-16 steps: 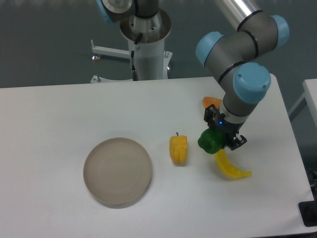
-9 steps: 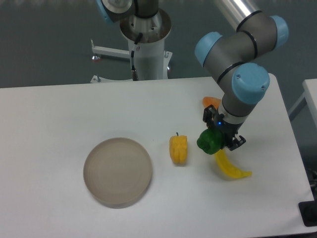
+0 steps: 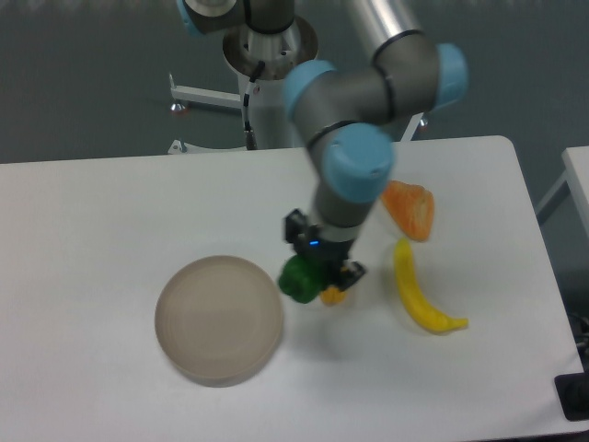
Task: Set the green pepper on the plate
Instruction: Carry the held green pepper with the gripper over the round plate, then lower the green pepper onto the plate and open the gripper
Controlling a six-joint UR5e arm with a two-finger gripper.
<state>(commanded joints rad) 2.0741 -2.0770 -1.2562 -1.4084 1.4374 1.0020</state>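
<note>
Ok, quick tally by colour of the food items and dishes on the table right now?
Green: 1, green pepper held in the pincer
Yellow: 2, banana, yellow pepper mostly hidden
Orange: 1, orange piece
Beige: 1, plate
Total: 5

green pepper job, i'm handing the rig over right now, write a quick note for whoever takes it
Gripper: shut on the green pepper, carrying it above the table.
Green pepper: in the gripper, just right of the plate's rim and in front of the yellow pepper, which it mostly hides.
Plate: bare, front left of the table.
Also there: a banana and an orange piece to the right, not part of the job.
Done: pepper picked up and brought most of the way over.
Left: move it over the plate, lower, release.
</note>
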